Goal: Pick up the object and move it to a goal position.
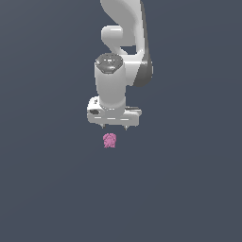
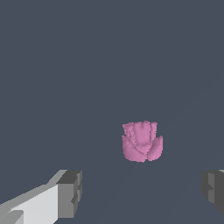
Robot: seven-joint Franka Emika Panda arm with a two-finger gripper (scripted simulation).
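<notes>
Pink blob (image 2: 142, 141) looks light, lumpy, maybe slippery; grip across widest middle. Fingers (image 2: 70, 193) spread wide, empty.

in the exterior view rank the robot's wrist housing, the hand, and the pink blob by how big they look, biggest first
1. Wrist housing, the white cylinder with the dark cap: looks largest.
2. Hand: its flat white body is wider but much shorter, so this ranking is close and not certain.
3. Pink blob: clearly smallest, lying below the open fingertips.
</notes>
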